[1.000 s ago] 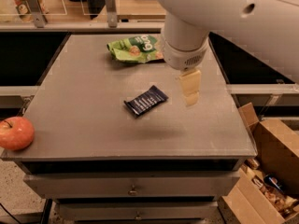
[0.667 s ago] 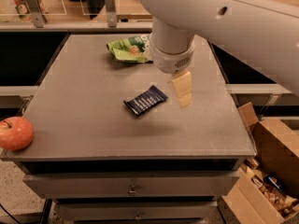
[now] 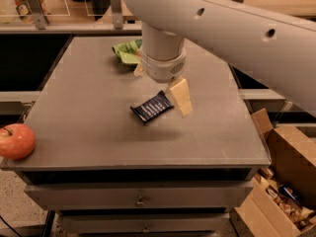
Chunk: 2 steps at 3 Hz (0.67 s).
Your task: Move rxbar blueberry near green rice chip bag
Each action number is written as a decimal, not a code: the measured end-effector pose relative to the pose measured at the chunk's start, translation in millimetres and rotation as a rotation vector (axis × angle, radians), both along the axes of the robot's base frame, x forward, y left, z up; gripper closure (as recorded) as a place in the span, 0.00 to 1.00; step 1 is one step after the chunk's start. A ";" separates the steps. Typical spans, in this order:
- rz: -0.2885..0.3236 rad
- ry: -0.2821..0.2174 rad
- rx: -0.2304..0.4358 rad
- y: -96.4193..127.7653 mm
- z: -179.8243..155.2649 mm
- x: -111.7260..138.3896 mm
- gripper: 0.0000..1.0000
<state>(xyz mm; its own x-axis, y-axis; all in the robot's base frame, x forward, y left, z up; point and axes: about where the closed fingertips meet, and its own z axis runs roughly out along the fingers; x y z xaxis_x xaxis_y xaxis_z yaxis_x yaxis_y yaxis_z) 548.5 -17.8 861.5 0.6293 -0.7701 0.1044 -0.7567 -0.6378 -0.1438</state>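
Note:
The rxbar blueberry [image 3: 152, 106] is a small dark navy wrapper with white lettering, lying flat and slanted near the middle of the grey table [image 3: 89, 112]. The green rice chip bag [image 3: 126, 53] lies at the back of the table, and my arm hides most of it. My gripper [image 3: 180, 98] hangs from the big white arm [image 3: 163, 58], low over the table. It is right beside the bar's right end and holds nothing that I can see.
A red apple [image 3: 16, 141] sits at the table's front left corner. Open cardboard boxes [image 3: 284, 181] stand on the floor to the right. Drawers [image 3: 140, 199] run under the table's front edge. A counter with stands runs along the back.
My arm has moved left, toward the bar, and now covers more of the green bag. The bar, the bag and the apple have not moved.

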 end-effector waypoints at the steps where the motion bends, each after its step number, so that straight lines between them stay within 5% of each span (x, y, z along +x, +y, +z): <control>1: 0.059 0.053 0.006 11.9 -10.9 -4.7 0.00; 2: 0.088 0.091 0.014 18.6 -21.2 -6.5 0.00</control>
